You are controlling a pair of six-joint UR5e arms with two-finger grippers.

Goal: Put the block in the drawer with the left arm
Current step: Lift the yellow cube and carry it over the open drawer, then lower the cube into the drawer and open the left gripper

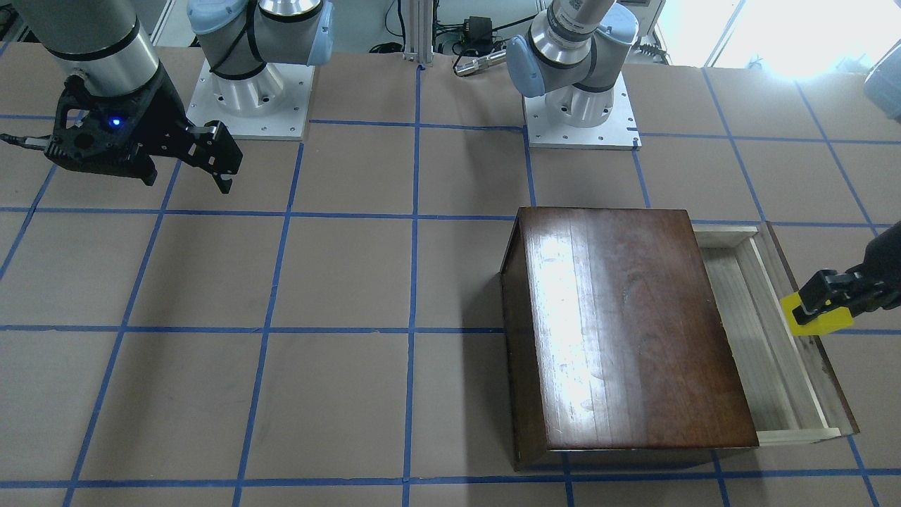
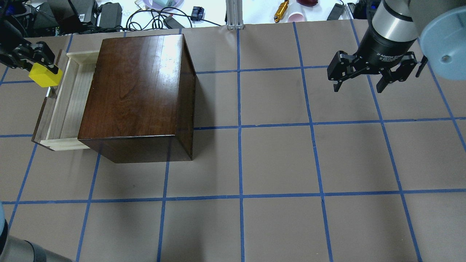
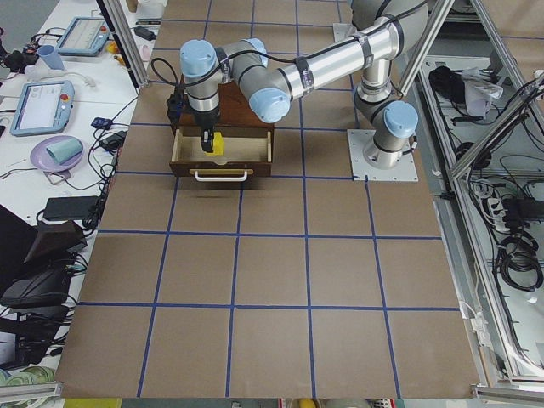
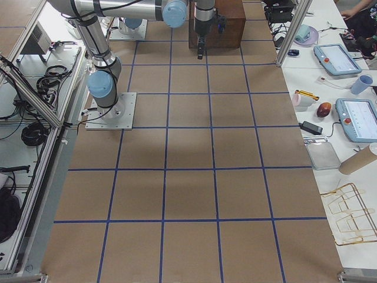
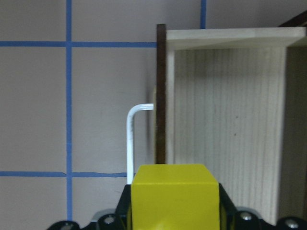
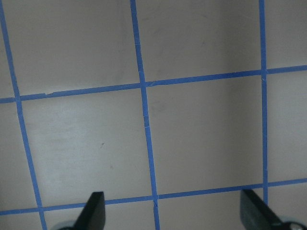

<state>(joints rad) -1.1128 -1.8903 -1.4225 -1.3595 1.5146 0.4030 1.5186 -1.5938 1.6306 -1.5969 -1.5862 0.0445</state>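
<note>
Brown paper-covered table [image 2: 276, 160], taped into squares with blue lines. Glossy dark-brown wooden box [image 2: 138, 83] sits far left, glare on its lid. Its shallow pale unfinished-wood drawer [image 2: 71, 98] is pulled out to the left; inner end hidden under the box, straight grain visible on the floor, thin dark front panel on the outer edge.

Silver-grey left arm [image 3: 331, 59] with pale blue joint caps shows whole only in the left side view; overhead and front views cut it off at the frame edge, leaving just the black left gripper [image 2: 38, 62]. That gripper is clamped on the small bright yellow cube block [image 2: 43, 75]. The block is held up in the air, roughly over the drawer's front panel, not resting inside. Exactly which side of the panel it hangs over is hard to tell; views disagree. In the left wrist view its lower part is cut off.

Black right gripper [image 2: 358, 87] hangs over bare table far right, fingers spread, nothing between them. Its wrist view shows only two fingertips.

Bent metal pull [image 5: 130, 139] on the panel, lower end hidden behind the block.
</note>
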